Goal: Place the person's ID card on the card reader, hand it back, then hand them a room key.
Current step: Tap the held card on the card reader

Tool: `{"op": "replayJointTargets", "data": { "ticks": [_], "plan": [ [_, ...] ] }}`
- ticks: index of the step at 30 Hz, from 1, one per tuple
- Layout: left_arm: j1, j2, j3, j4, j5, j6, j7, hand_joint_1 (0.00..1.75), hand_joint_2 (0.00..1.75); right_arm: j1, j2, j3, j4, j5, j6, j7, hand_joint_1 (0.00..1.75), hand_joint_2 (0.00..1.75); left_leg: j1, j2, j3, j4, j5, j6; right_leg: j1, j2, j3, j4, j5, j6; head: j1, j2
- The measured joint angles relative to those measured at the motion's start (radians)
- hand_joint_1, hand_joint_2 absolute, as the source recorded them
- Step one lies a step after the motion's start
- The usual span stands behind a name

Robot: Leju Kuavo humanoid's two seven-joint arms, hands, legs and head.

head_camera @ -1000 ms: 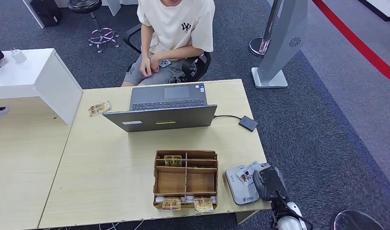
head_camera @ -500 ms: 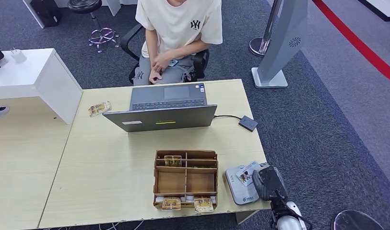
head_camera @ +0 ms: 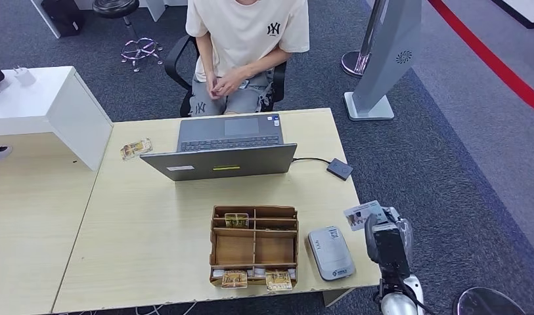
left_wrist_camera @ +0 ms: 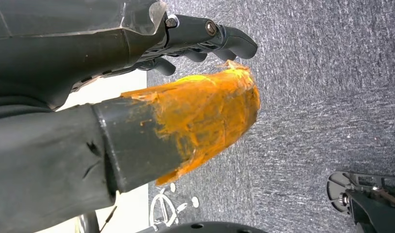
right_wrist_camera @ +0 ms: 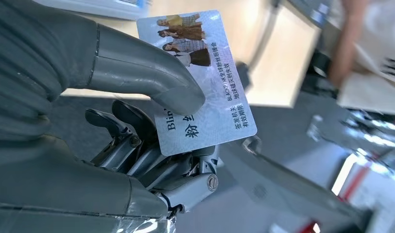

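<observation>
My right hand hangs off the table's right edge and pinches the ID card, a pale card with printed figures, between thumb and fingers. The grey card reader lies bare on the desk to the left of that hand. Room key cards sit in the wooden tray, one in a far slot and two along the near side. The person sits across the desk, hands together in the lap. My left hand hangs over the carpet, fingers curled with nothing in them.
An open laptop stands between the tray and the person, its cable running to a small dark box. A wrapped packet lies at the far left. A white desk unit and a grey stand flank the table.
My right hand has lifted the ID card off the reader and moved right and away from me, past the table edge. The person shifted slightly right and brought both hands together.
</observation>
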Motion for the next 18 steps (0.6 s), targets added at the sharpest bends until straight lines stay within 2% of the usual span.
{"op": "replayJointTargets", "data": {
  "ticks": [5, 11, 18],
  "plan": [
    [0.0, -0.003, 0.0, 0.0, -0.012, -0.001, 0.003, 0.0, 0.0, 0.041, 0.041, 0.002, -0.165, 0.023, -0.098, -0.045, 1.75, 1.75, 0.0, 0.0, -0.001, 0.0, 0.0, 0.0, 0.0, 0.0, 0.0, 0.0, -0.001, -0.001, 0.0, 0.0],
    [-0.001, -0.005, 0.0, 0.0, -0.028, -0.007, 0.003, 0.0, 0.0, 0.065, 0.056, 0.032, -0.291, 0.057, -0.149, -0.076, 1.75, 1.75, 0.0, 0.0, -0.001, 0.0, 0.0, 0.0, 0.0, 0.0, 0.0, 0.0, -0.001, -0.001, 0.0, 0.0],
    [-0.003, -0.004, 0.0, 0.0, -0.058, -0.021, -0.001, 0.0, 0.0, 0.036, 0.057, 0.118, -0.356, 0.25, -0.178, -0.101, 1.75, 1.75, 0.0, 0.0, -0.001, 0.0, 0.0, 0.0, 0.0, 0.0, 0.0, 0.0, 0.0, -0.001, 0.0, 0.0]
  ]
}}
